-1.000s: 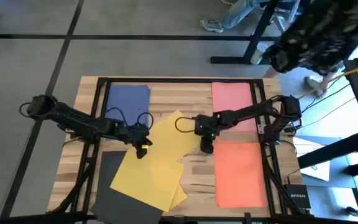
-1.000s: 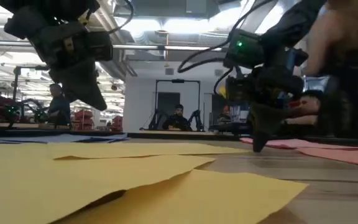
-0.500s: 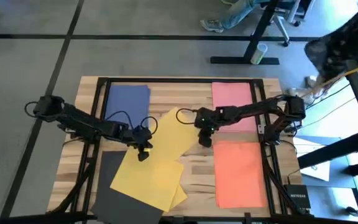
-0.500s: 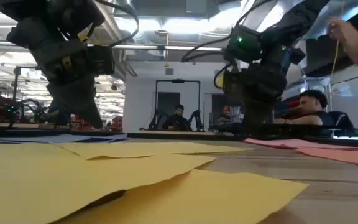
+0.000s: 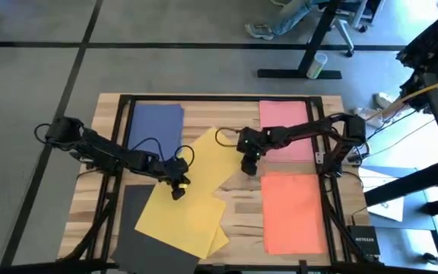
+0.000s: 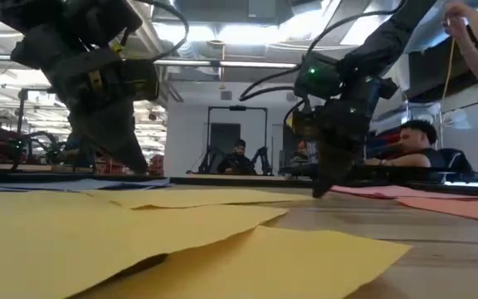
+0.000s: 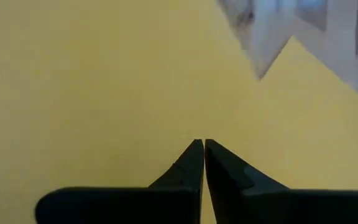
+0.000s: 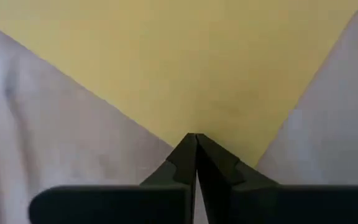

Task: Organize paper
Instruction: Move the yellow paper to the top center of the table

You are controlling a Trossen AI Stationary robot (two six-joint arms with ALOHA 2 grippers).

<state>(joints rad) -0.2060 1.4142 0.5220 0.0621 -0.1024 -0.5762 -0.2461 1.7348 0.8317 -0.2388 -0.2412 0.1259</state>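
Three yellow sheets (image 5: 192,194) lie overlapping at the table's middle, flat on the wood and partly on a dark grey sheet (image 5: 139,240). A navy sheet (image 5: 157,122) lies at the far left, a pink sheet (image 5: 284,122) at the far right, and an orange sheet (image 5: 295,213) at the near right. My left gripper (image 5: 177,192) is shut, tips above the yellow paper's middle. My right gripper (image 5: 248,167) is shut at the upper yellow sheet's right corner. My left gripper holds its shut fingertips (image 7: 202,146) above the yellow sheet's inner area (image 7: 166,93), slanting down from the table's left. The sheet lies flat. My right gripper presses its shut fingertips (image 8: 194,140) on the upper yellow sheet's right corner (image 8: 210,118), coming from above. The corner lies on the wood.
A black frame (image 5: 219,97) runs around the tabletop. Bare wood (image 5: 242,217) shows between the yellow and orange sheets. In the low view people (image 6: 237,158) sit in the room behind, and a hand (image 6: 471,33) shows at the upper right.
My right gripper has gone toward the table's far edge and a little left, staying shut. The upper yellow sheet has slid and turned with it, its far corner moving left. My left gripper has crept toward the near edge above the paper.
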